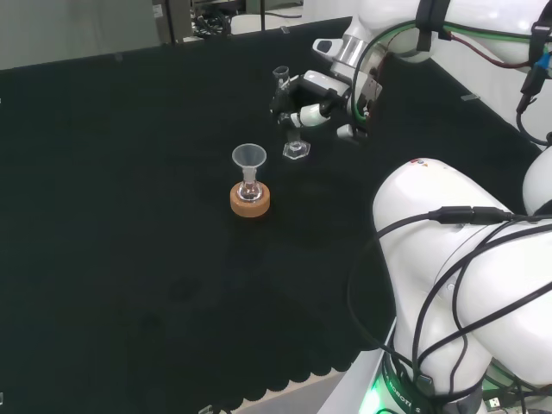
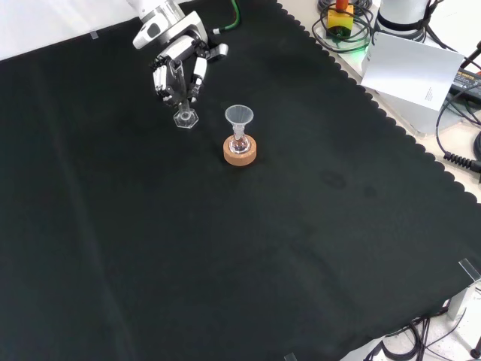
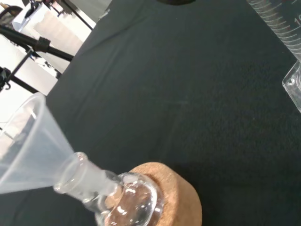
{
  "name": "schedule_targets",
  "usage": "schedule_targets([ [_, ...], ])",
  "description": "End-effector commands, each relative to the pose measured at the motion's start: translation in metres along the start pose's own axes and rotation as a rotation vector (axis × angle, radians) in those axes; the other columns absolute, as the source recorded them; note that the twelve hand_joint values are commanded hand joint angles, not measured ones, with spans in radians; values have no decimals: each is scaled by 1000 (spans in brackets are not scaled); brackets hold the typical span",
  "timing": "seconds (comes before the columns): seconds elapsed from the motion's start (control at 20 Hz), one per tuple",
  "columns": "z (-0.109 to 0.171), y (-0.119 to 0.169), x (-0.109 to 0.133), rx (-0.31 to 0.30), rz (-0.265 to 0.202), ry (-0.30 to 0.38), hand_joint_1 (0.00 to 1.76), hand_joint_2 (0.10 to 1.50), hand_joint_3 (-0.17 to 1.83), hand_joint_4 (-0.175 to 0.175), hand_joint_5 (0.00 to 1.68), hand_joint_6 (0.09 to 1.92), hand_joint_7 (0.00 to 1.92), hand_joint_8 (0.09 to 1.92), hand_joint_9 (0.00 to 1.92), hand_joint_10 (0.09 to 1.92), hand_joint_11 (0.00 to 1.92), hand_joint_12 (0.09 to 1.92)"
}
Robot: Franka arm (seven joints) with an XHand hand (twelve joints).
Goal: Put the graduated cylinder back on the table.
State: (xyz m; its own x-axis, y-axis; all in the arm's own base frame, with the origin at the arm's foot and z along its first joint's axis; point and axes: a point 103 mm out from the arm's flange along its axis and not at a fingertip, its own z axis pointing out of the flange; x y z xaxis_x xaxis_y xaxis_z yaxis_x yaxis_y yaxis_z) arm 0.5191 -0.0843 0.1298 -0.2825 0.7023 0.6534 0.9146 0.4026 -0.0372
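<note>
1. Cloth, black and scallop-edged, covers the bench under all the ware.
2. White arm links rise at the right of the head view, cut off by that view's edge; cables run over them.
3. The hand comes in from the top of the front view with its fingers curled around the graduated cylinder. Those fingers hide the middle of the tube, so only its spouted top and lower end can be seen.
4. The graduated cylinder is upright, but whether its hexagonal foot touches the cloth is hard to judge. Whether it holds any liquid cannot be made out through the clear wall.
5. A cork ring sits just beside the foot, apart from it, and carries a small round flask.
6. A clear funnel stands in the flask's neck. Glints show inside the flask, but its contents cannot be told.
</note>
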Motion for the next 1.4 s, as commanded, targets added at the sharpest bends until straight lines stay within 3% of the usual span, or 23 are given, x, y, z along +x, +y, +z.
schedule_targets([
  [0.05, 8, 6, -10, -16, -7, 25, 1492, 1106, -1, -105, 922, 872, 771, 1238, 1069, 1022, 1032, 812],
  [0.8, 26, 7, -30, -89, -4, 64, 1491, 1107, 0, -106, 921, 870, 766, 1249, 1067, 1016, 1023, 813],
  [1.4, 28, 8, -35, -87, -2, 81, 1488, 1120, 3, -99, 893, 879, 735, 1293, 1041, 1054, 1001, 840],
])
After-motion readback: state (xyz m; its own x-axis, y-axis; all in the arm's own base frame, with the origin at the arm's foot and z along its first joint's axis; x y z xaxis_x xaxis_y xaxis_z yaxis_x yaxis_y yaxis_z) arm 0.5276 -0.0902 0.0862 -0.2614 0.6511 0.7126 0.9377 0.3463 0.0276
